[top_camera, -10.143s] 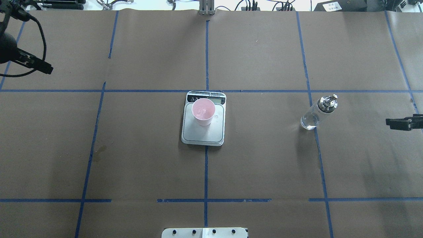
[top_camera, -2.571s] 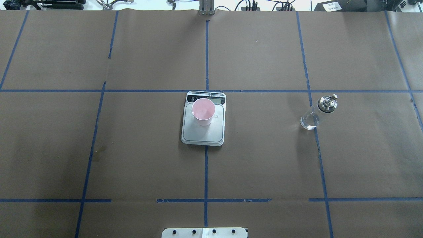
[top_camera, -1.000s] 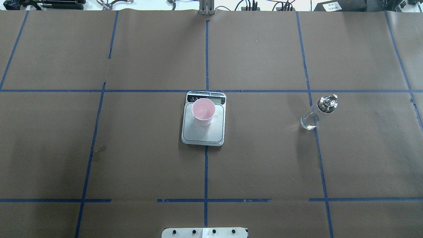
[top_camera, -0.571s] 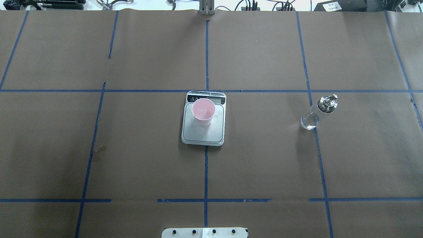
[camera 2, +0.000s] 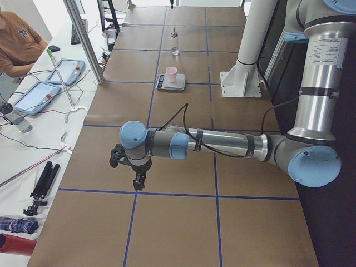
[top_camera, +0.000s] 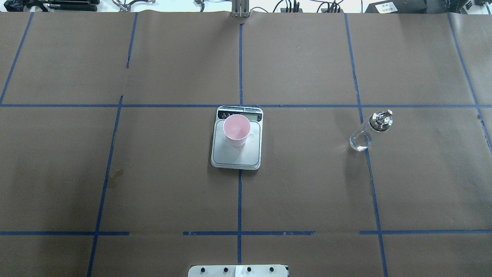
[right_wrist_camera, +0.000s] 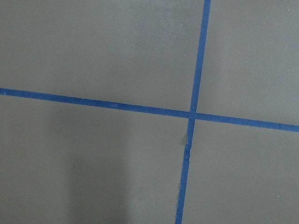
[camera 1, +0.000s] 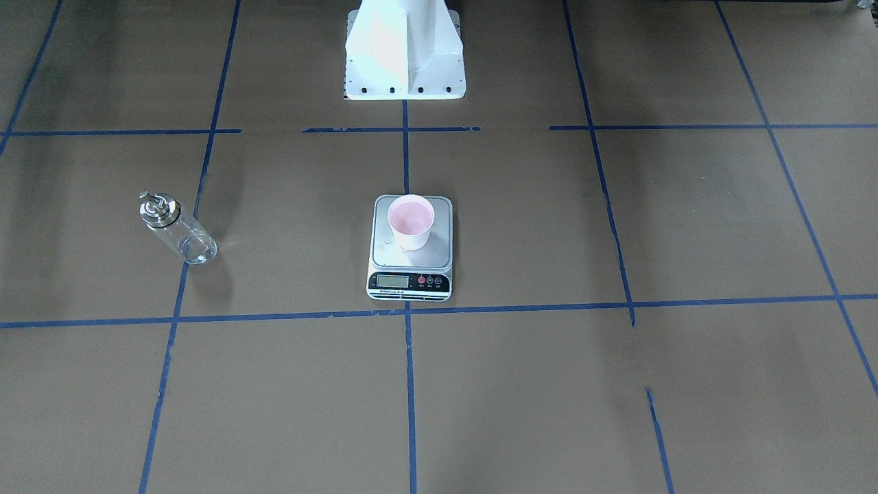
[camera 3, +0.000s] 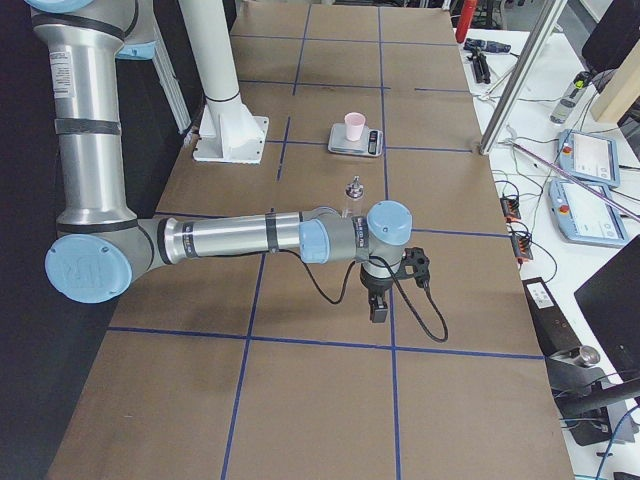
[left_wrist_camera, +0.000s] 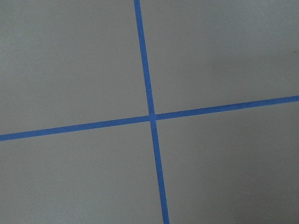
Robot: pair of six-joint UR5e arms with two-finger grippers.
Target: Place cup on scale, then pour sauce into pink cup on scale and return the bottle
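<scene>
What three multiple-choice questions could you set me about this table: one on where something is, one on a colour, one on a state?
1. The pink paper cup stands:
A. on the steel platform of the kitchen scale
B. off the platform, at one side
C. off the platform, tipped over

2. The tape lines across the table are:
A. yellow
B. red
C. blue

3. The glass bottle is:
A. lying on its side
B. standing upright with nothing holding it
C. tipped over the cup, pouring

Answers:
1 A: the overhead and front-facing views both show the cup on the platform, near the display end.
2 C: every line of the grid is blue in all views.
3 B: the bottle stands alone, spout up, well apart from the scale.
</scene>
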